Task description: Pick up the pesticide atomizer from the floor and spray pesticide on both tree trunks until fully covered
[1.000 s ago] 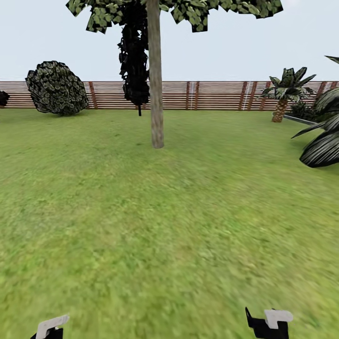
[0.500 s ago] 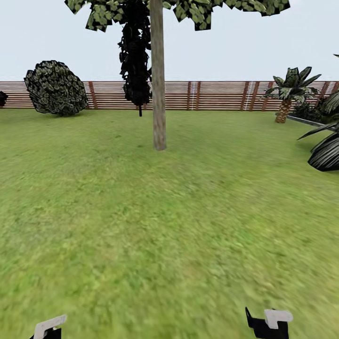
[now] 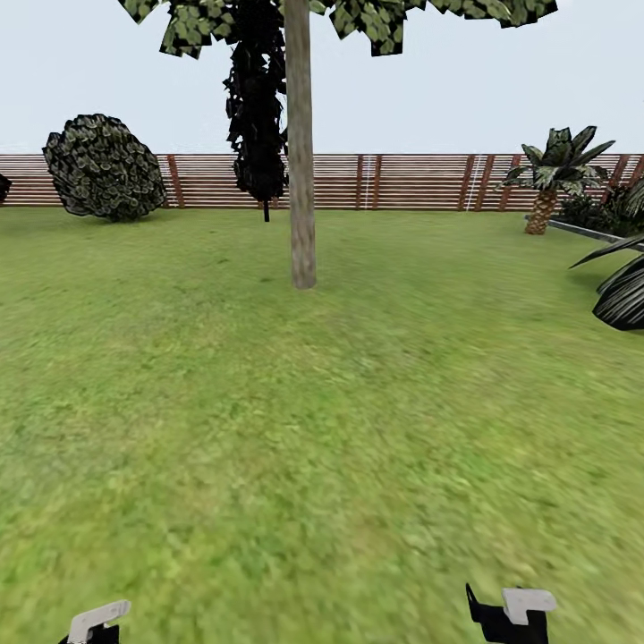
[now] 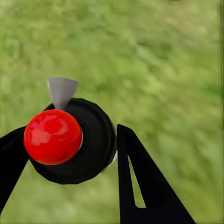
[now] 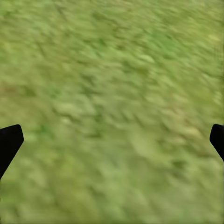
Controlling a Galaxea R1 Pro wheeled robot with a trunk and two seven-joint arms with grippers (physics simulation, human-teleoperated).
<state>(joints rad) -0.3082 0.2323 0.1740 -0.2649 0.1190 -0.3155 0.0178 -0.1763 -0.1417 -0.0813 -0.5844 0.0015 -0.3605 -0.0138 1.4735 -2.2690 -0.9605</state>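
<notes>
Already gripped: pesticide atomizer (image 4: 70, 140) pinched in my left gripper (image 4: 65, 154); right gripper (image 5: 112, 140) spread, empty. Tree trunk (image 3: 301, 161) well ahead across lawn (image 3: 358, 402). Risk: spraying too far away, mist falls short.

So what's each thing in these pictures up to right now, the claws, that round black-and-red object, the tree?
Left claw: shut on the pesticide atomizer.
Pesticide atomizer: held between the black fingers, red ball and grey tip showing, off the grass.
Right claw: open, nothing between its fingers, above grass.
Tree trunk: upright, bare bark, no whitish speckles visible.
Fence: standing, unbroken behind the lawn.
</notes>
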